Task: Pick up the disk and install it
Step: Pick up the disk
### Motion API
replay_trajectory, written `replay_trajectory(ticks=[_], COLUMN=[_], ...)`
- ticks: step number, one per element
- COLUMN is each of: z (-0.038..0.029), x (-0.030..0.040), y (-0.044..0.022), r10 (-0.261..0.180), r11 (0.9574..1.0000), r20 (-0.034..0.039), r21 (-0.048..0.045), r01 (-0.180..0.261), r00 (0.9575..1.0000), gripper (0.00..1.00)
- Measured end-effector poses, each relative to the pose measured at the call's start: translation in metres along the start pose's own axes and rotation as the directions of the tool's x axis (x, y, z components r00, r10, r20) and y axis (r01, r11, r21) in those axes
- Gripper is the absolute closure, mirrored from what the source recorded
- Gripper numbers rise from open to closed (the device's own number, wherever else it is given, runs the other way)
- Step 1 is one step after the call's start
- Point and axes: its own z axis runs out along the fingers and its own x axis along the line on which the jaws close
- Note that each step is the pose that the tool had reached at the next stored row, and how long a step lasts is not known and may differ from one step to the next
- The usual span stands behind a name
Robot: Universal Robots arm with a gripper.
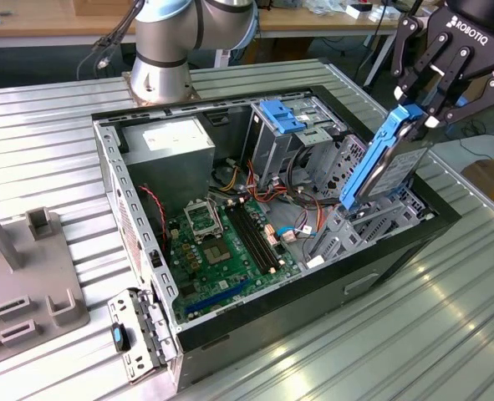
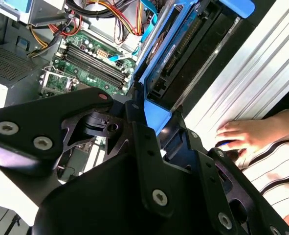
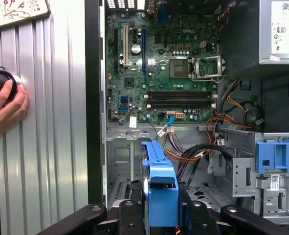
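over case point(image 1: 117, 196): open-topped, free drop onto the motherboard point(image 1: 221, 251).
inside case, middle: cables point(image 1: 272, 190) strung between drive cage point(image 1: 292, 134) and board.
inside case, corner by arm base point(image 1: 159, 79): power-supply box point(image 1: 167, 144) fills it.
case edge, exterior view's right: gripper point(image 1: 415, 113) clamping tilted disk point(image 1: 386, 163) blocks it.
outside case: a hand point(image 3: 5, 105) on the table point(image 1: 447, 334).

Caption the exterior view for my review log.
Gripper holds the blue-railed disk tilted on edge over the open computer case.

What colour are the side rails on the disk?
Blue, on the disk, best in the exterior view.
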Motion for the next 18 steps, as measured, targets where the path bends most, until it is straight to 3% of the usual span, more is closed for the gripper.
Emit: replay_trajectory(ticks=[6, 13, 18], z=[0.0019, 0.0082, 0.0087], x=[0.0004, 0.0065, 0.0055], y=[-0.0007, -0.0020, -0.0019], r10=[0.000, 0.000, -0.009], r11=[1.0000, 1.0000, 1.0000], r20=[0.0002, 0.0000, 0.0004], r21=[0.0000, 0.0000, -0.0001], r01=[0.000, 0.000, 0.009], r00=[1.0000, 1.0000, 1.0000], gripper=[0.63, 0.63, 0.63])
